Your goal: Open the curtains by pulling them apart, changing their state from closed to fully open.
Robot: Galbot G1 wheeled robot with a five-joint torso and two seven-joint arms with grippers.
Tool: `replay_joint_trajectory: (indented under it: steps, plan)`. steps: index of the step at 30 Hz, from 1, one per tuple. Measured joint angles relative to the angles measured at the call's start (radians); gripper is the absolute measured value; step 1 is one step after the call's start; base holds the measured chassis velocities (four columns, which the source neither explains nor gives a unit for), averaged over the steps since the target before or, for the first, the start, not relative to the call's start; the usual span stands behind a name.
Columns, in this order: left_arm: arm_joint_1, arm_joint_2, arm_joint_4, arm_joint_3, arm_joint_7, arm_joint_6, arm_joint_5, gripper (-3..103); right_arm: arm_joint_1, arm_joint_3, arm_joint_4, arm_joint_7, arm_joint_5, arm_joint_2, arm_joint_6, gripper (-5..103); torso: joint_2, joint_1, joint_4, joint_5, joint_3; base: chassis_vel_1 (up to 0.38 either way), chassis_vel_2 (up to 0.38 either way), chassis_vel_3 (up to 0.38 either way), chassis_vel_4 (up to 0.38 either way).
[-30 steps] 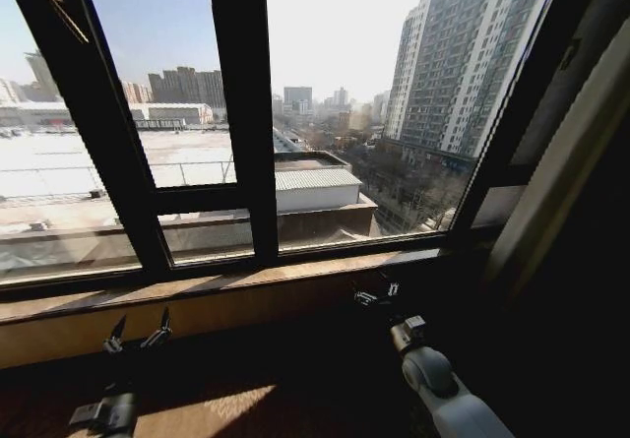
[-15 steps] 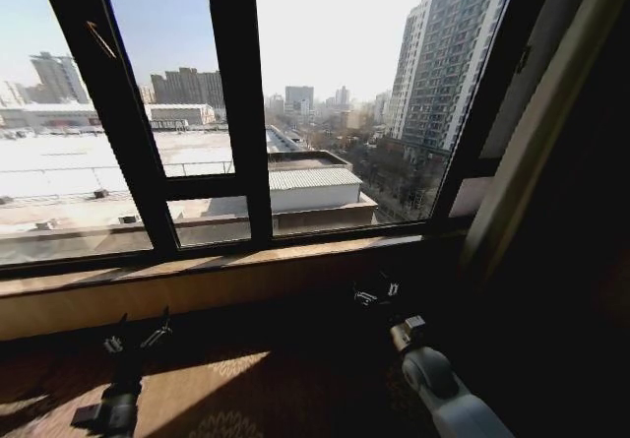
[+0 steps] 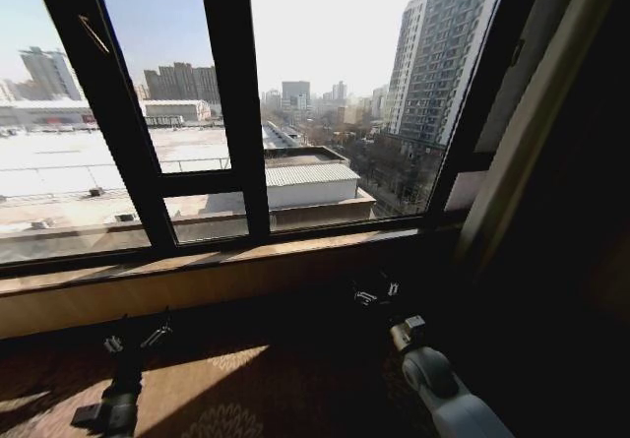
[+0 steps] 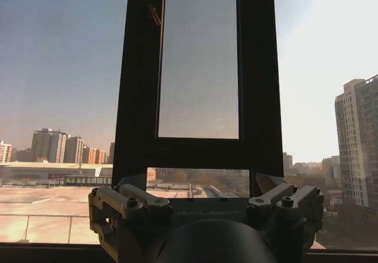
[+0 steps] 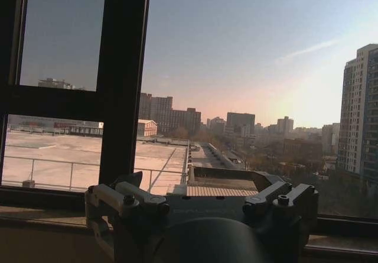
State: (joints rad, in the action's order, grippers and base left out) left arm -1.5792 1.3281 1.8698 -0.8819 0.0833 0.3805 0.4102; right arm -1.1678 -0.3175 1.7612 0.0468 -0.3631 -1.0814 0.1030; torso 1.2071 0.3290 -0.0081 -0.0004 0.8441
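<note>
Right now the window (image 3: 236, 113) takes up most of my head view. Its dark frame has two thick uprights and one short crossbar, and the glass stands uncovered across its width, with city rooftops and one tall tower block (image 3: 443, 54) beyond. Below it lies the patterned carpet floor (image 3: 276, 379), with a patch of sunlight on its left part. Between the two runs a single wooden sill (image 3: 197, 271), lit along its top edge.

As for the curtains, I count one pale fabric band (image 3: 536, 123), gathered at the right end of the window. Its long axis runs floor to ceiling and leans in my view from the upper right corner down toward the right end of the sill. I cannot tell whether this band is the sheer panel or the edge of a thicker drape. To its right, everything is dark shadow.

Both arms are raised to about window height, well short of the sill and apart from the fabric. The left end effector (image 3: 136, 340) points toward the left part of the window with its two fingers spread, gripping nothing. The right end effector (image 3: 377, 293) points toward the right half of the window, also spread wide and empty, and it is the nearer of the two to the band.
</note>
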Motion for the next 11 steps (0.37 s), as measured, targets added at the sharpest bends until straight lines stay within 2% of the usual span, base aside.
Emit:
replay_joint_trajectory:
  steps: [6, 11]
  plan:
    - [0.0, 0.0, 0.0, 0.0, 0.0, 0.0, 0.0, 100, 0.0, 0.0, 0.0, 0.0, 0.0, 0.0, 0.0, 100, 0.0, -0.001, 0.0001, 0.0001, 0.0, 0.075, -0.075, -0.063, 0.089]
    - [0.0, 0.0, 0.0, 0.0, 0.0, 0.0, 0.0, 100, 0.0, 0.0, 0.0, 0.0, 0.0, 0.0, 0.0, 100, 0.0, 0.001, 0.0, 0.0003, 0.0, 0.0, 0.0, 0.0, 0.0]
